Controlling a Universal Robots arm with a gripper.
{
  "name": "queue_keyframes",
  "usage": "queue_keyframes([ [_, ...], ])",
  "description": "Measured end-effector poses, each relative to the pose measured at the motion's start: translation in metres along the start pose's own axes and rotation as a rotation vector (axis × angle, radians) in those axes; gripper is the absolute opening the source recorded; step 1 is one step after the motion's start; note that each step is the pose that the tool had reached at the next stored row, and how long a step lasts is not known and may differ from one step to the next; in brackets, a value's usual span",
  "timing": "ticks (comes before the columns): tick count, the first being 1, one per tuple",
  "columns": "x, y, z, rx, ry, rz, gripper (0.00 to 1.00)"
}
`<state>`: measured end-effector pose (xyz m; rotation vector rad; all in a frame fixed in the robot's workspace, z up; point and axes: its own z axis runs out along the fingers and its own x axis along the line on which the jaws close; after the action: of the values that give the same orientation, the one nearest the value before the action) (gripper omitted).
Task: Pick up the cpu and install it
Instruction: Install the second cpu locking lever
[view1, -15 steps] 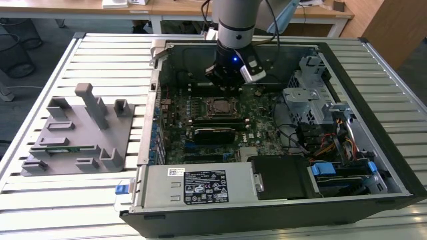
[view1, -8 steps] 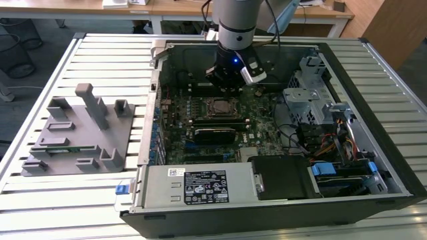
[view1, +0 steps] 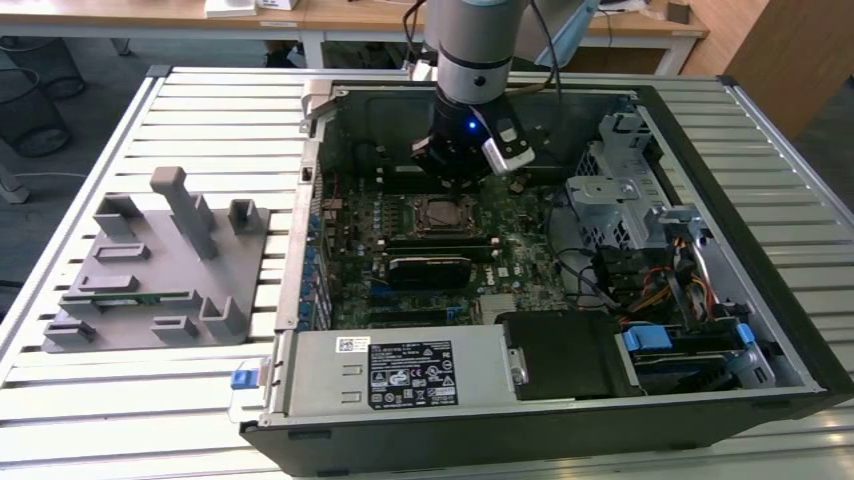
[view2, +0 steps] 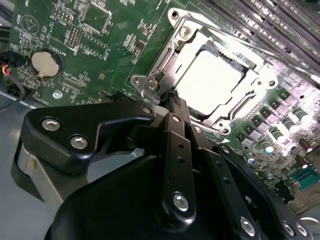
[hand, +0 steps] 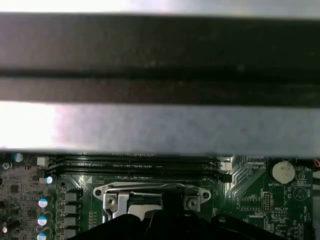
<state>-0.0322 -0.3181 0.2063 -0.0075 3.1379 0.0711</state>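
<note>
Inside the open computer case (view1: 787, 330), the cpu (view2: 207, 80) lies flat in the motherboard socket (view2: 170, 67), light, rigid and fragile, best pinched by opposite edges; the gripper (view2: 176, 100) above looks closed and empty.

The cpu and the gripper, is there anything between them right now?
Nothing visible stands between them. In the second wrist view the cpu already lies in its socket frame on the motherboard, its pale top bare. The gripper sits right at the socket's edge, beside the chip, with no cable or part across the gap.
</note>
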Motion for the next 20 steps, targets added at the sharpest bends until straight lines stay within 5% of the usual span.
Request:
queue_keyframes([
  [10, 0.0001, -0.0070, -0.0003, 0.0002, 0.0001, 0.000, 0.11],
  [16, 0.0000, -0.0064, -0.0140, 0.0000, 0.0001, 0.000, 0.11],
  [20, 0.0000, -0.0081, -0.0156, -0.0002, 0.0000, 0.000, 0.11],
])
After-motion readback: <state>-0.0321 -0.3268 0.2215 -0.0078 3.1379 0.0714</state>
